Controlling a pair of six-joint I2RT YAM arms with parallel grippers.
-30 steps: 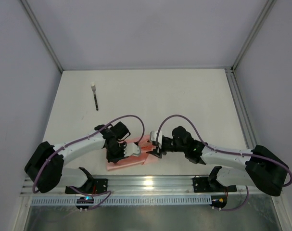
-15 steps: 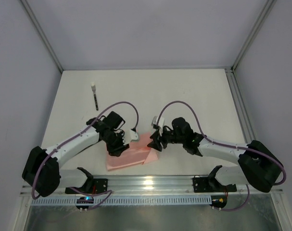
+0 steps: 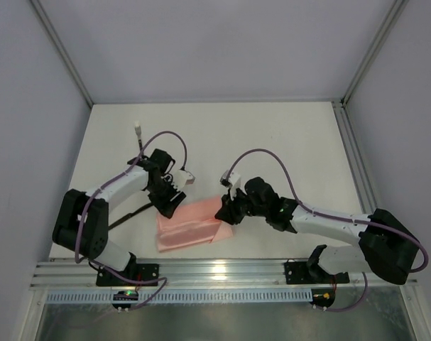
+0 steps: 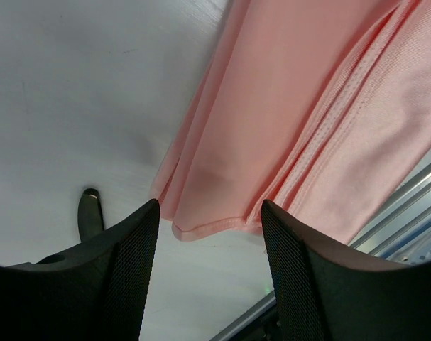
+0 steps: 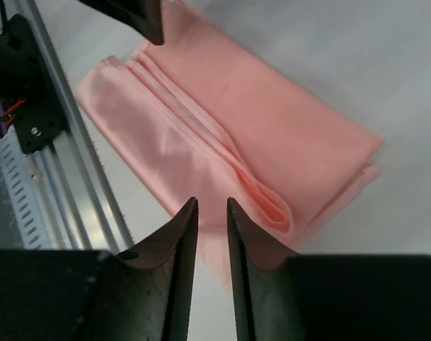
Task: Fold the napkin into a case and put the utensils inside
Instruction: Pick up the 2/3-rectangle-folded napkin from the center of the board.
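Here the napkin (image 3: 190, 227) lies lengthwise left-right, left hand (image 3: 170, 207) wide, empty, right hand (image 3: 226, 213) near-closed, hold unclear.

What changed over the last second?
Left gripper let go of the napkin, opened and moved toward the far side, off the cloth. Right gripper stays at the napkin's right end, jaws nearly together. The folded napkin lies where it was; the utensil at far left is unmoved.

Left arm (image 3: 116, 190) angles forward and inward, wrist bent back. Left gripper (image 4: 209, 206) points down, its 2 fingers wide apart with nothing between. Right arm (image 3: 329, 222) stretches low toward the left. Right gripper (image 5: 212, 201) has its fingers narrowed to a thin slit.
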